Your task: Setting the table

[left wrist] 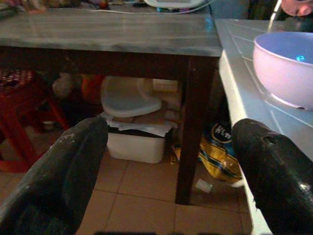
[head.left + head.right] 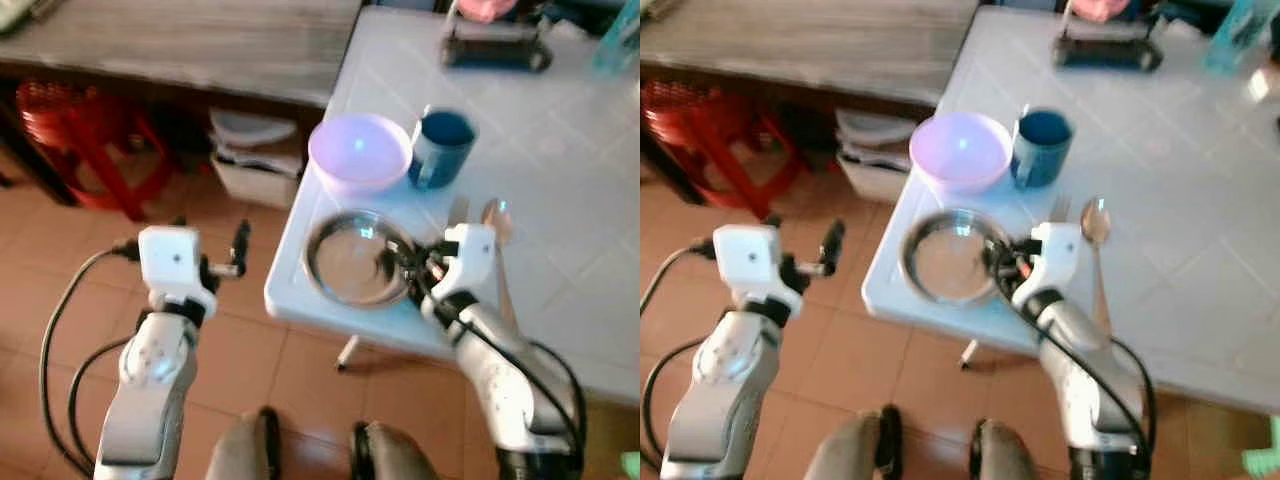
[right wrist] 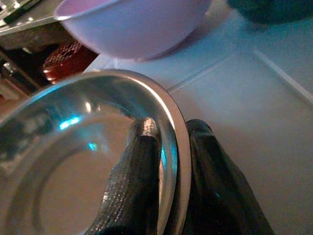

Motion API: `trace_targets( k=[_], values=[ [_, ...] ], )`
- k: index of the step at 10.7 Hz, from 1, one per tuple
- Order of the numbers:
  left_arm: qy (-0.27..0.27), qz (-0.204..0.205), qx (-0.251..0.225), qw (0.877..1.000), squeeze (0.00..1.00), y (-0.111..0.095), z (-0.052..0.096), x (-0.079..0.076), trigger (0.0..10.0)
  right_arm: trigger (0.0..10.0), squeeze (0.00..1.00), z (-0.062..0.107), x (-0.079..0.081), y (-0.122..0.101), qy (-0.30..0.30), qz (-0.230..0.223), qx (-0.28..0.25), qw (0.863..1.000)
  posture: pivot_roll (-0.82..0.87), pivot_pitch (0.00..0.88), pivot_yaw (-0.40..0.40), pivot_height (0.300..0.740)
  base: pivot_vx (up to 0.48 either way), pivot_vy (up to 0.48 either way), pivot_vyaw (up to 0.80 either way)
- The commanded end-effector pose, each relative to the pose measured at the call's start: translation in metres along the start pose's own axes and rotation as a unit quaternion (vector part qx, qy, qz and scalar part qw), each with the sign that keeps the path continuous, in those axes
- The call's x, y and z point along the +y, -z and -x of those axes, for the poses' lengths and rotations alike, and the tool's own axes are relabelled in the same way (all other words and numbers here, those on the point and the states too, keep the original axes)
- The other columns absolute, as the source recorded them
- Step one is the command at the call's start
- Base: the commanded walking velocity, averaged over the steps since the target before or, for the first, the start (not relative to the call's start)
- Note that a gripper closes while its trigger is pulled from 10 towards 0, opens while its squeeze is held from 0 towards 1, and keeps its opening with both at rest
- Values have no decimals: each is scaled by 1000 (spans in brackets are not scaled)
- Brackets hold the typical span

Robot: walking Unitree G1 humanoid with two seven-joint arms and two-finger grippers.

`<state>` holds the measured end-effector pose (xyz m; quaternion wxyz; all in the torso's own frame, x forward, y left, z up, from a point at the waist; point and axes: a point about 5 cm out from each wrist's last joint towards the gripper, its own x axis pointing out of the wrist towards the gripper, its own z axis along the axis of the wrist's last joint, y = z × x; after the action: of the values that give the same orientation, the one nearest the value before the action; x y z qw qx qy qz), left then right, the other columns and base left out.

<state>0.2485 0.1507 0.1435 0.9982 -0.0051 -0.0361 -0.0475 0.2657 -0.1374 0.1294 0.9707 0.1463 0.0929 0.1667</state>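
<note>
A person's two feet [image 2: 315,455] stand on the terracotta floor tiles [image 2: 250,350] at the near edge of the scene, with a silver arm rising on either side. The right gripper [image 2: 405,262] is closed on the right rim of a shallow steel plate [image 2: 352,260], one black finger [image 3: 134,181] inside the rim and the other outside, its jaws clamped on the metal. The plate lies flat at the near left corner of the white tabletop [image 2: 560,180]. Just beyond it sits a lilac bowl [image 2: 360,152], and touching or almost touching the bowl's right side stands a dark blue mug [image 2: 440,148]. To the right of the plate, beside the right wrist, a spoon [image 2: 1096,235] and a fork [image 2: 1060,208] lie on the tabletop, partly hidden by the arm. The left gripper [image 2: 237,250] hangs over the floor to the left of the table's corner, well apart from the dishes, its jaws spread wide and holding nothing. Farther left, a dark wooden table [image 2: 190,45] shelters a white lidded box [image 1: 132,139] and a red stool [image 2: 85,135].
</note>
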Motion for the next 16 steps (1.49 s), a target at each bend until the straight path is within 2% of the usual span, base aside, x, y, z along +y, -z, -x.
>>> trace_targets(
  k=[1,5,7,9,12,13,16],
  values=[
    [-7,-8,8,1000,0,4,2,3,10000,10000,0,1,0,6,-5,-8,13,1000,21,157,47,740,0,0,0],
    [-7,-8,-2,1000,0,2,-7,4,10000,10000,0,-6,-1,3,-11,-18,13,1000,22,127,49,740,0,0,0],
    [-5,-9,-9,1000,0,0,-13,6,10000,10000,0,-6,-6,4,0,-46,21,999,18,97,59,740,0,0,0],
    [0,-9,-14,1000,0,-1,-16,5,10000,10000,0,1,-8,2,-9,-69,36,997,13,82,61,740,0,0,0],
    [3,-9,-20,1000,0,-3,-21,6,10000,10000,0,12,-11,0,-11,-59,44,997,5,75,68,740,0,0,0],
    [3,-10,-21,1000,0,-3,-21,7,10000,10000,0,12,-11,-2,-12,-58,43,997,5,77,71,740,0,0,0],
    [3,-11,-25,1000,0,-4,-19,9,10000,10000,0,4,5,-19,-40,-62,20,997,15,82,69,740,0,0,0]
  ],
)
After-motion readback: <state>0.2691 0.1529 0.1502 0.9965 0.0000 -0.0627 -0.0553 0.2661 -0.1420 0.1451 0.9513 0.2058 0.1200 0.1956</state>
